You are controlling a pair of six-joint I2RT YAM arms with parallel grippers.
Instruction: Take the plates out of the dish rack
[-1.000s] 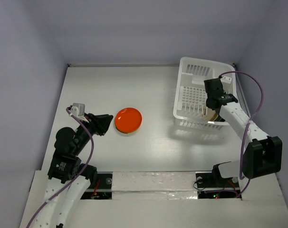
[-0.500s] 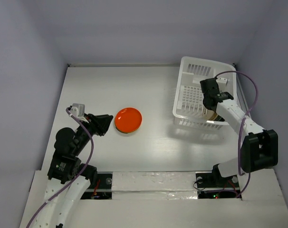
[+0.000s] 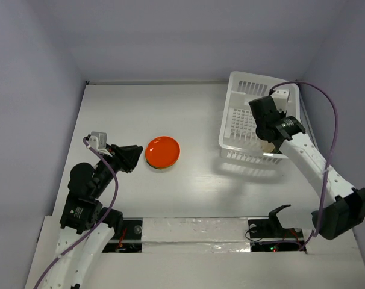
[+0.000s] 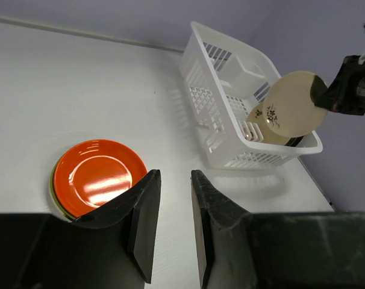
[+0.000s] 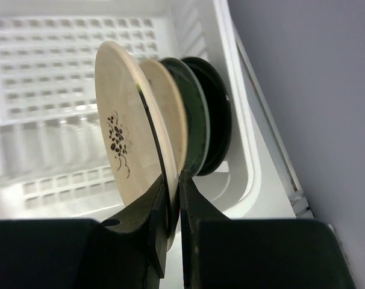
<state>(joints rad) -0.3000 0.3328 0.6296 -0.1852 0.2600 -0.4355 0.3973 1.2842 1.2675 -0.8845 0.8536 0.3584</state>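
My right gripper (image 3: 265,131) is shut on the rim of a cream-beige plate (image 5: 122,138) with a small dark flower print, held upright above the white dish rack (image 3: 249,158). The left wrist view shows that plate (image 4: 291,111) raised clear of the rack's rim (image 4: 197,66). A second cream plate (image 5: 170,117) and two dark plates (image 5: 215,114) stand on edge in the rack behind it. An orange-red plate (image 3: 162,152) lies on a lime green plate (image 4: 53,194) on the table. My left gripper (image 4: 175,180) is open and empty just beside that stack.
The rack stands at the far right, close to the right wall (image 5: 315,90). The white table (image 3: 188,114) lies between the stacked plates and the rack. Grey walls close the table in at the back and on both sides.
My right gripper has risen and shifted slightly left, lifting the cream plate up out of the rack. The left arm and the orange plate have not moved.
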